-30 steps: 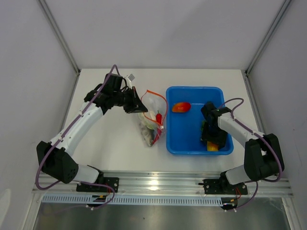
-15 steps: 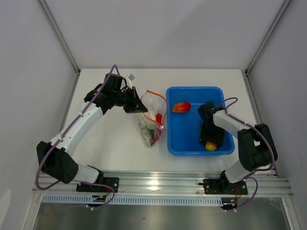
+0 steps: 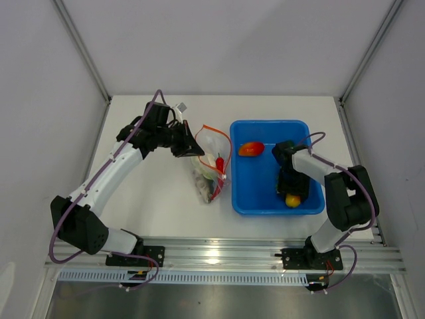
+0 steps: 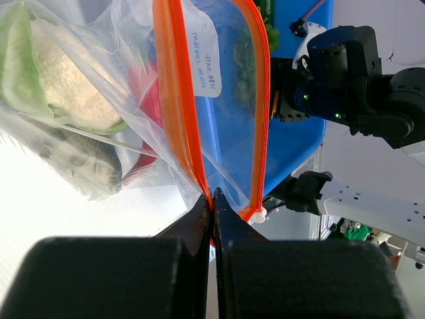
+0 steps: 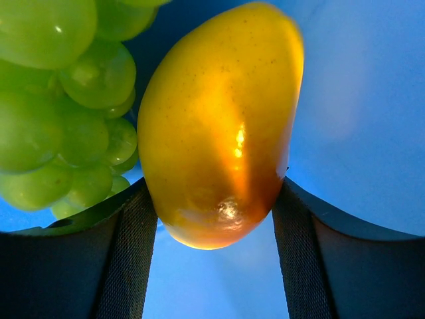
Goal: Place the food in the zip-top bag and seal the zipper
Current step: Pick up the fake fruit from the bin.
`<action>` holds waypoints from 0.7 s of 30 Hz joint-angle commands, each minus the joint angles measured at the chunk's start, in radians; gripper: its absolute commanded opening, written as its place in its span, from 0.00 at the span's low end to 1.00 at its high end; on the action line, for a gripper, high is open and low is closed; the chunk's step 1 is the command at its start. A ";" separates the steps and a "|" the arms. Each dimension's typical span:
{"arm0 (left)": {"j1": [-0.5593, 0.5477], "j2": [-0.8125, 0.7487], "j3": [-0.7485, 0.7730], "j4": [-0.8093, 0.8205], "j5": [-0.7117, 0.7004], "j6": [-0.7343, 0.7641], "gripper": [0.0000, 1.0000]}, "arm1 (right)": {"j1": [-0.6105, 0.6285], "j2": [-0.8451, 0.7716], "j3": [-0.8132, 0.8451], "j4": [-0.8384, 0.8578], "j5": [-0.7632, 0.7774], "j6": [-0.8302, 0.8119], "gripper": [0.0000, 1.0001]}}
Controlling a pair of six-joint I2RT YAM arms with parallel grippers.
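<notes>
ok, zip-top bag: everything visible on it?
The zip-top bag is clear, crinkly plastic with an orange-red zipper strip and a white written label. Its mouth gapes open; the left pincer is shut on the left side of the strip. It lies on the table left of the blue tray, holding cauliflower and a red chili.

The right arm (image 3: pixel 320 170) folds tighter, its elbow swinging in toward the right fingers (image 5: pixel 126 259). Those fingers draw a little closer together, and the orange-yellow mango (image 5: pixel 219 126) between them now touches both inner faces.
</notes>
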 commanded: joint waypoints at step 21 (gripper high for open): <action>0.000 0.009 0.011 0.023 0.010 -0.007 0.00 | 0.001 0.002 0.361 -0.026 -0.053 -0.076 0.00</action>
